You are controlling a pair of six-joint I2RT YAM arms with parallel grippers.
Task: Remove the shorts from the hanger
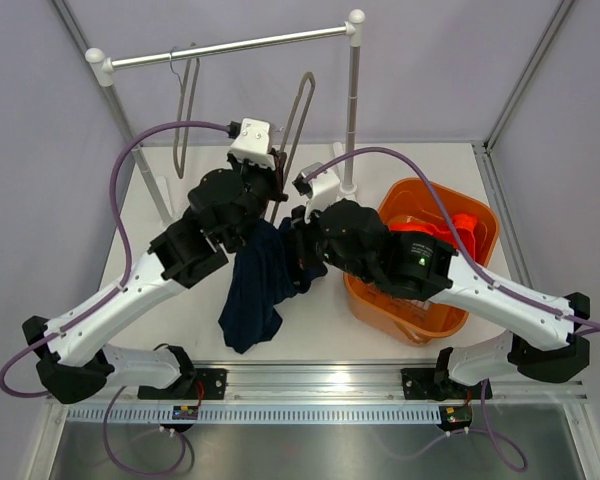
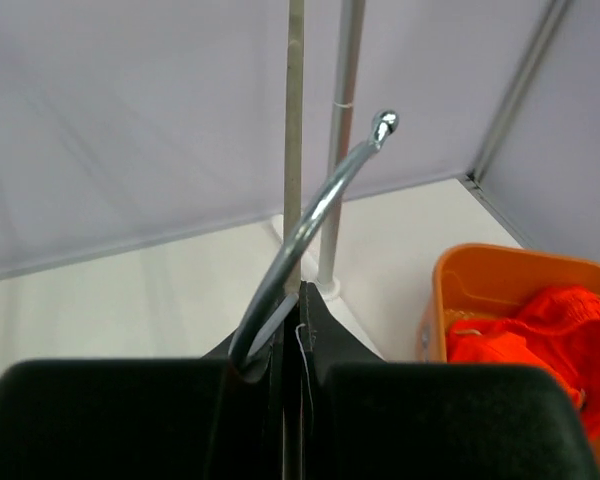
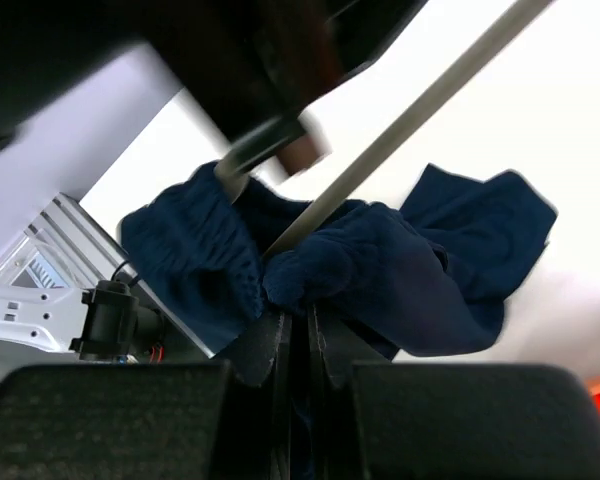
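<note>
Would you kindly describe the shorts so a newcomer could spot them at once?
Above the white table, look just left of the orange tub. The shorts droop there toward the near edge. They are the only dark navy fabric, whereas the tub's cloth is bright red-orange.

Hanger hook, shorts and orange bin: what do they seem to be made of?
Hanger hook: probably chromed metal, shiny, with bright highlights and a ball tip.
Shorts: soft navy fabric, matte; it folds and drapes limply.
Orange bin: likely plastic, smooth, slightly glossy, with a moulded rim.
</note>
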